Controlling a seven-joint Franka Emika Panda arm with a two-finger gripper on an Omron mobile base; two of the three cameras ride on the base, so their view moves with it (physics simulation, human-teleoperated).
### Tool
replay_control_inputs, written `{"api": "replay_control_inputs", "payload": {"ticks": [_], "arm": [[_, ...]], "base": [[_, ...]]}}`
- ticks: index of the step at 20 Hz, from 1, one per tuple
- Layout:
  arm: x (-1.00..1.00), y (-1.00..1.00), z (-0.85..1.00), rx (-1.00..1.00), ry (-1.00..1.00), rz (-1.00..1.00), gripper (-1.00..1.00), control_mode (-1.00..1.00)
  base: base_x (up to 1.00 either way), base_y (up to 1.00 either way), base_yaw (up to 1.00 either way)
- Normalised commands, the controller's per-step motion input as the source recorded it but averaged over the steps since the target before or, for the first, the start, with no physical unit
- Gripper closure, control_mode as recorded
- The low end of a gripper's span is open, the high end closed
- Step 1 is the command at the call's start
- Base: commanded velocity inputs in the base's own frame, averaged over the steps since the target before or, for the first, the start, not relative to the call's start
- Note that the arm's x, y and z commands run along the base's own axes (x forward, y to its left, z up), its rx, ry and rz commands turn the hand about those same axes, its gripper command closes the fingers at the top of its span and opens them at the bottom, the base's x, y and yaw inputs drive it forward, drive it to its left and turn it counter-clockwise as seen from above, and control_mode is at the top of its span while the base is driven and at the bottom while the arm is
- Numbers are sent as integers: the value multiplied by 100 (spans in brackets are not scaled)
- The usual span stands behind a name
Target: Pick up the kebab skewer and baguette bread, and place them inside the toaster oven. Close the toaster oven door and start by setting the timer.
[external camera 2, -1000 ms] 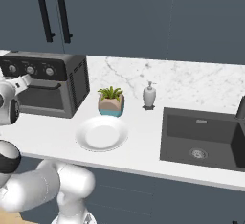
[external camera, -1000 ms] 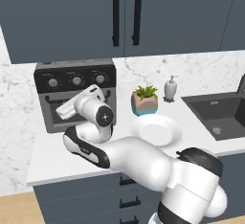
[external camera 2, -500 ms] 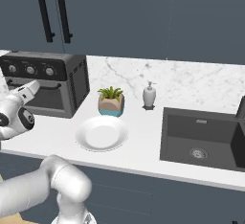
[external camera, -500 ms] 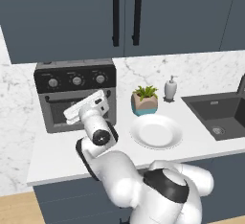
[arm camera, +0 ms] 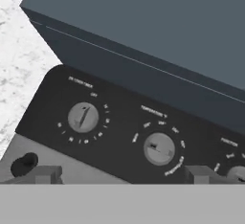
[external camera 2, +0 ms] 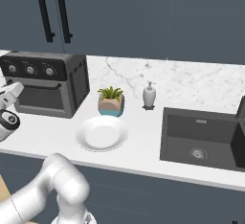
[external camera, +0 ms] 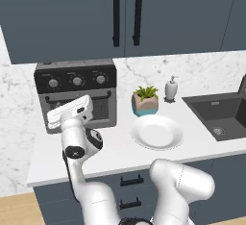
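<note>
We note the arm (external camera: 96,190) as glossy white throughout, built of rounded, bulbous segments that join smoothly. In the left base view a fat, rounded link (external camera: 185,183) sits low, left of centre, and a narrower tube rises from it toward a round joint. That joint (external camera: 77,151) carries a dark grey circular cap with a small pale mark at its centre; a dark band shows just beside it. The hand (external camera: 70,112) is a flat white rectangular block with a thin dark seam along its long edge. In the right base view the elbow link (external camera 2: 62,184) reads pale grey-white, and the same dark joint cap (external camera 2: 8,120) shows at the left edge. Two small dark grey, squared finger tips (arm camera: 46,173) show in the hand view. We see no cables, screws or lettering.
</note>
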Motion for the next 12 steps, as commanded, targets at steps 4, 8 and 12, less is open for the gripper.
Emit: {"api": "replay_control_inputs", "payload": {"ticks": [4,8,12], "arm": [[-17,42,58,0,0,-6,-100,-100],[-9,17,48,3,0,-2,-100,-100],[-1,0,17,4,0,-1,-100,-100]], "base": [[0,0,0],[0,0,0],[0,0,0]]}}
